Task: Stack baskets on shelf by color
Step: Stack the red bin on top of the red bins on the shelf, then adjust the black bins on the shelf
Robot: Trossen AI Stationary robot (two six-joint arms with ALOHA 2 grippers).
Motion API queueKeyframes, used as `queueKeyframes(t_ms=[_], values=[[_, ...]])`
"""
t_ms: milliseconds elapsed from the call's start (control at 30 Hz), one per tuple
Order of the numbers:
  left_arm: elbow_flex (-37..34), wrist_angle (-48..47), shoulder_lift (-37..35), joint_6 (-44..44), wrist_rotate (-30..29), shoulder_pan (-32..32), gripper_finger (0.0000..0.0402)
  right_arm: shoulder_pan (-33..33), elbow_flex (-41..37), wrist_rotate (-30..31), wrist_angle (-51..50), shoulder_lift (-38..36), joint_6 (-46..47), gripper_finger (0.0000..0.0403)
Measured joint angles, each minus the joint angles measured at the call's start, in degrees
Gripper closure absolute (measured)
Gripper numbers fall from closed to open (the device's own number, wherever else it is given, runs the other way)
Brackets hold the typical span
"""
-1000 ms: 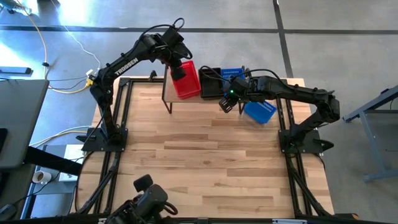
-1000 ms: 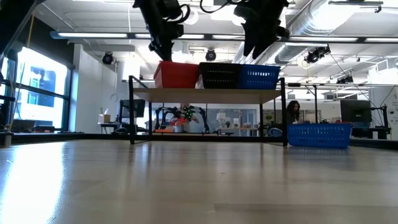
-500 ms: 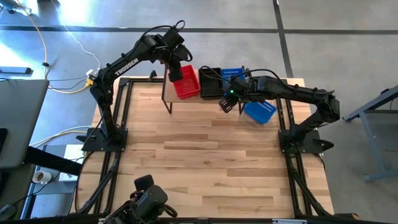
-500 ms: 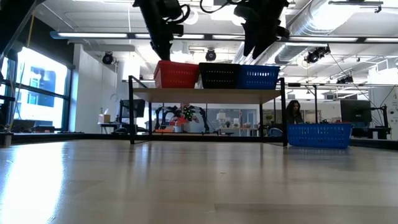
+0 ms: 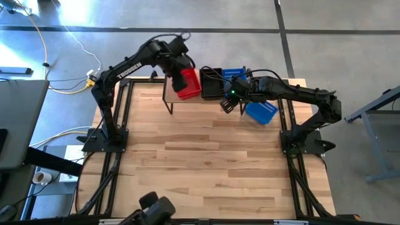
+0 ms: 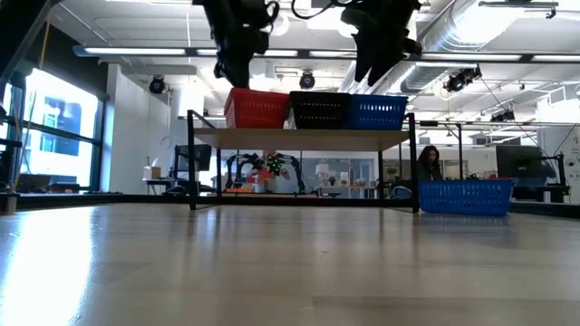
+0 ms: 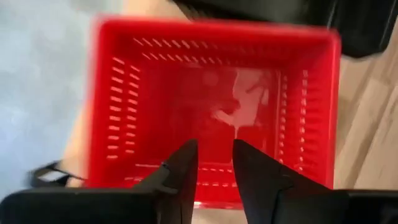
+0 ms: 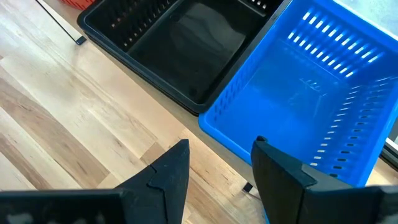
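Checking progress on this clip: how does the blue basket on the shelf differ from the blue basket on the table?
The shelf basket sits on the shelf, in line with the black and red stacks; the table basket stands apart on the tabletop, right of the shelf. In the high view the shelf one lies square, the table one angled. Both are blue, perforated, upright.

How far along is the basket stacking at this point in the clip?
Red, black and blue baskets sit side by side on the shelf. The left pincer hangs over the red one, fingers apart. The right pincer is open near the shelf's front edge. One blue basket on the table is left to stack.
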Motion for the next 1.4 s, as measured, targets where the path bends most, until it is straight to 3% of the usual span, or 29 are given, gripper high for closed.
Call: queueKeyframes(t_ms=[467, 967, 1400], values=[[-5.8, -1.1, 0.3, -0.5, -0.2, -3.0, 0.0312, 0.0, 0.0, 0.0, 0.0, 0.0, -0.2, 0.0245], [-5.9, -6.4, 0.3, 1.3, -7.2, -2.5, 0.0312, 0.0, 0.0, 0.0, 0.0, 0.0, 0.0, 0.0245], [-5.9, -4.0, -0.5, 2.6, -6.6, -3.0, 0.0312, 0.0, 0.0, 0.9, 0.2, 0.0, 0.2, 0.0245]])
